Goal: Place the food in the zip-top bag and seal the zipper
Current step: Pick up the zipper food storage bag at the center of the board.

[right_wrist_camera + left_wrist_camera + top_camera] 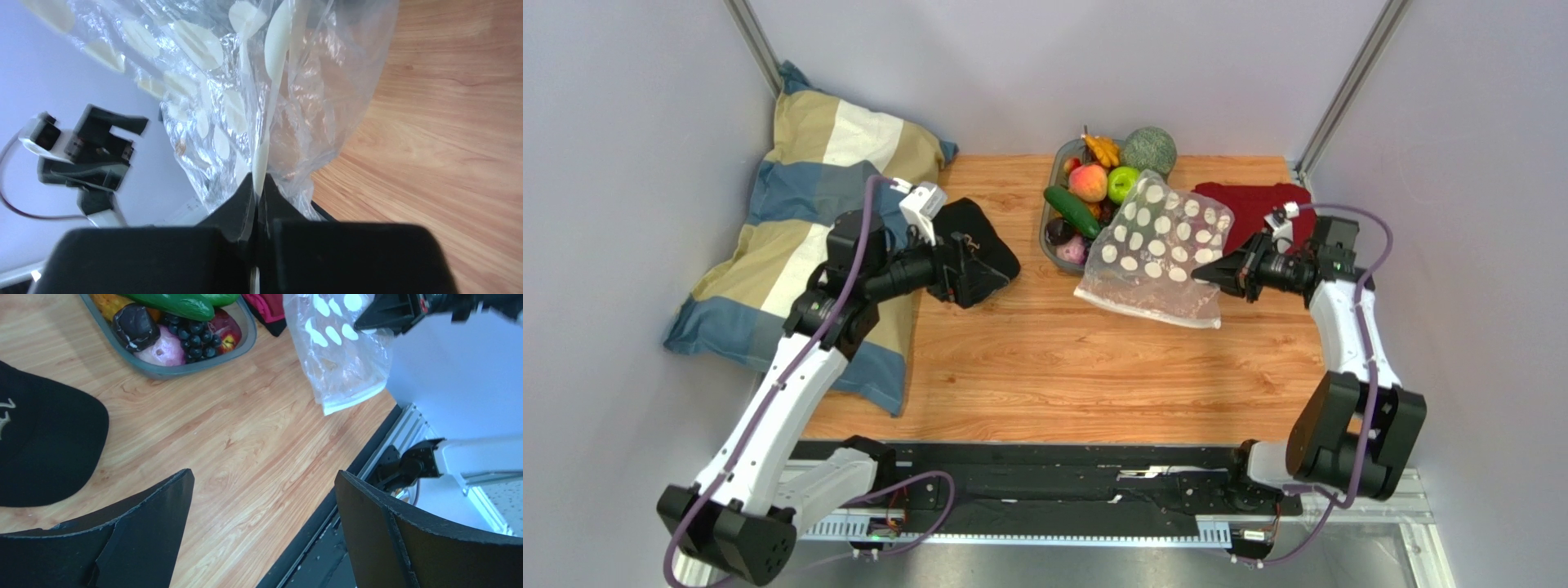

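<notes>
The zip-top bag was pinched at its edge by the right gripper, raised beside the fruit tray. The left gripper was spread, empty; the mouth's free lip should probably be taken by it.

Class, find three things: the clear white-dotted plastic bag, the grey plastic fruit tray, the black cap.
clear white-dotted plastic bag (1155, 243): top external view, middle of its dotted panel.
grey plastic fruit tray (184, 369): left wrist view, near rim.
black cap (49, 441): left wrist view, visible middle.
</notes>
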Controlling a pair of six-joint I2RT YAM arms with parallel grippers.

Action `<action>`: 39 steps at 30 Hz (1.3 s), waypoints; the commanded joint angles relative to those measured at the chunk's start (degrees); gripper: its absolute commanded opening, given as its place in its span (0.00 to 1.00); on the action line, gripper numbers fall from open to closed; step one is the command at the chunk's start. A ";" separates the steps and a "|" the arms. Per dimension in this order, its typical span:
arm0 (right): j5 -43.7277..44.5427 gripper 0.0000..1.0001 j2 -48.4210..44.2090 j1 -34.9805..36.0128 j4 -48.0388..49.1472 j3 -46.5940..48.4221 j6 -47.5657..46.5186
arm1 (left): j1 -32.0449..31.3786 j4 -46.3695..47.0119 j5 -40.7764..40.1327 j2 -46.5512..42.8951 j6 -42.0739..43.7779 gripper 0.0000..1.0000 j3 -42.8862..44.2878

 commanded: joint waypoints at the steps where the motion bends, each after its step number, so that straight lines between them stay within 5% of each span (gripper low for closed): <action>1: -3.49 0.00 -7.86 -3.01 36.70 -12.73 42.10 | -3.55 9.13 -3.92 5.83 -7.10 0.94 5.06; 5: 0.90 0.00 -12.26 -3.11 52.28 -19.69 63.46 | -9.08 12.29 -5.77 13.29 -6.48 0.88 10.94; 11: 3.71 0.00 -17.18 -3.11 55.05 -22.86 74.49 | -15.41 18.35 -7.97 23.93 -12.45 0.77 17.02; 17: 9.08 0.00 -23.33 -3.02 43.10 -21.98 71.42 | -20.51 24.16 -9.99 31.67 -21.95 0.68 22.82; 27: 11.10 0.00 -25.80 -1.35 40.80 -23.56 72.21 | -26.23 28.21 -10.08 39.15 -29.95 0.58 28.63; 35: 10.93 0.00 -27.21 0.41 36.85 -23.65 70.55 | -26.94 27.94 -11.67 42.57 -33.03 0.29 29.86; 38: 11.28 0.14 -26.51 0.24 35.79 -23.92 68.09 | -26.94 26.28 -11.14 42.14 -32.42 0.00 29.95; 39: 11.19 0.32 -25.98 0.06 35.27 -23.57 63.38 | -26.76 24.88 -10.79 41.70 -32.07 0.00 29.43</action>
